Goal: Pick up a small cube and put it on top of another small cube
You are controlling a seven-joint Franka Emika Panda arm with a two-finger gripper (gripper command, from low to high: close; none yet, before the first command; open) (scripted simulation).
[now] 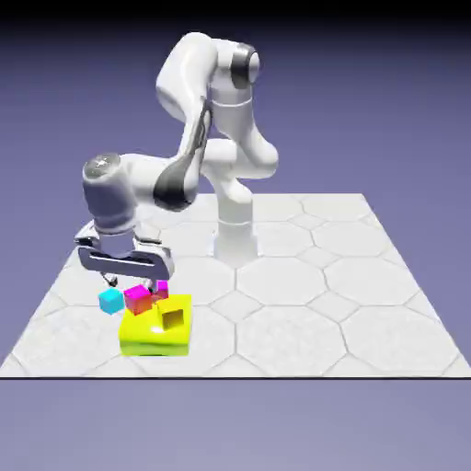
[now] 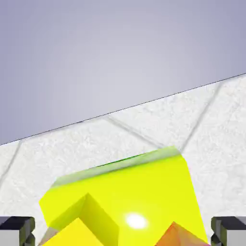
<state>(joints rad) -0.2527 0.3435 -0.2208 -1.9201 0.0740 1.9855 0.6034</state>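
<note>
The small cyan cube rests on the table at the exterior view's left, beside a large bright yellow block. Close to it sits a magenta cube, with a second magenta cube just behind. A golden-yellow cube lies on the yellow block. My gripper hovers open just above the magenta cubes, to the right of the cyan cube. In the hand view the gripper holds nothing; its fingertips stand wide apart over the yellow block. The cyan cube is out of the hand view.
The table's front edge runs just beyond the yellow block. In the hand view an orange-red corner shows at the bottom, and the table edge crosses the picture on a slant.
</note>
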